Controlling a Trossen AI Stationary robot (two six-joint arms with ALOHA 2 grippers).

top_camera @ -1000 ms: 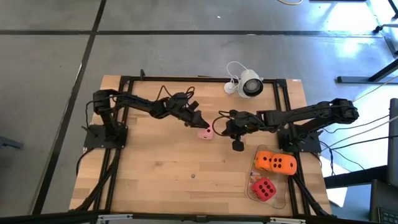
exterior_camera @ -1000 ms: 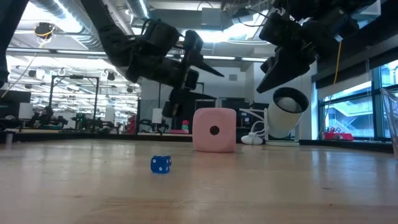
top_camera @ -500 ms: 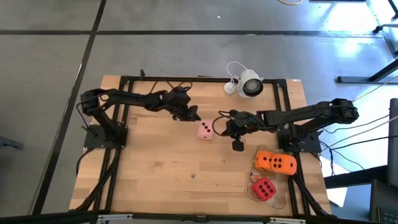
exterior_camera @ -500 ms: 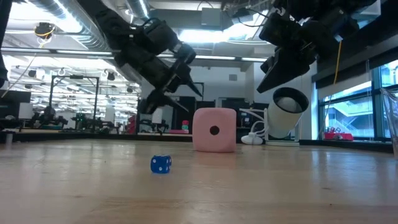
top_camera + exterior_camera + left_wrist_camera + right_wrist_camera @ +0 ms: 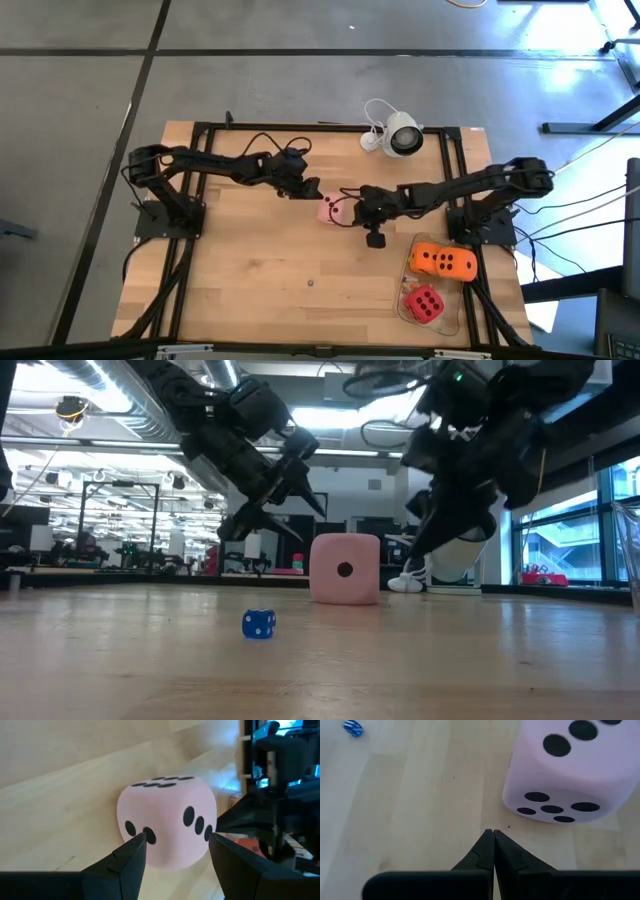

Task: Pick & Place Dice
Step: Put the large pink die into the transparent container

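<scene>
Orange die (image 5: 443, 262) and red die (image 5: 423, 301) already placed; pink die (image 5: 331, 209) loose on desk (image 5: 260, 290). Left tool (image 5: 312, 187) released beside it, right tool (image 5: 352, 211) clenched empty.

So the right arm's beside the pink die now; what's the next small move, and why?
Probably open the right gripper before going further in. Its fingers are shut, tips together, just short of the pale pink die, which sits free on the table. Shut fingers can only push it. The left gripper is open on the die's other side, not gripping it.
</scene>
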